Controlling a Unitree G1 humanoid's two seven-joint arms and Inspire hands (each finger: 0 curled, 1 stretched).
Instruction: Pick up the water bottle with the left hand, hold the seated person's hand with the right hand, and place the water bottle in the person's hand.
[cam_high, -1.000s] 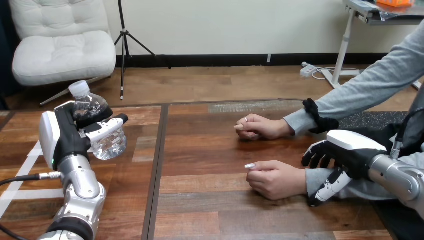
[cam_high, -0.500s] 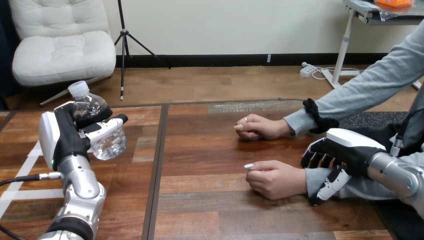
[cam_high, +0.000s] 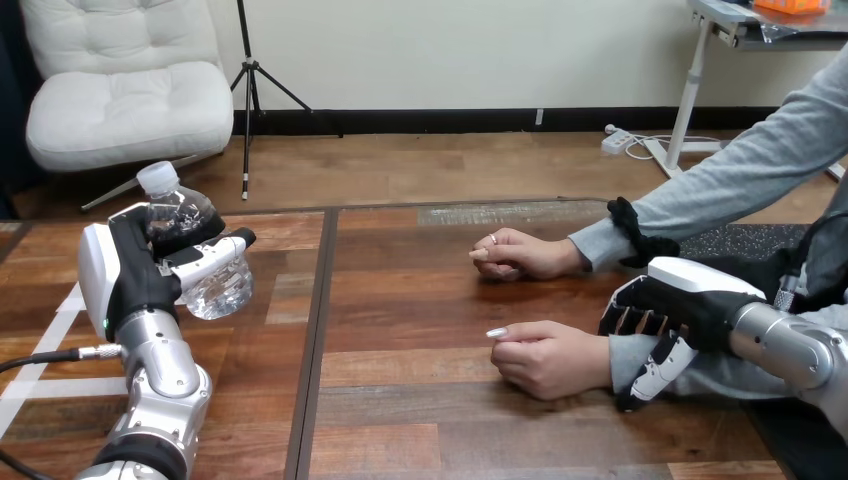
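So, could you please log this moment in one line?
left hand: holds bottle | right hand: at person's wrist, grip unclear | handover: pending

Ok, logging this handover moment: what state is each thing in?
Water bottle: capped, tilted, held off the table.
Left hand: shut on the bottle.
Right hand: over the nearer wrist; grip unclear.
Person's nearer hand: fisted, on the table.
Person's farther hand: loosely curled, on the table.

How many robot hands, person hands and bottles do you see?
Robot hands: 2, the left hand and the right hand
Person's hands: 2, the farther one and the nearer one
Bottles: 1, the water bottle
Total: 5
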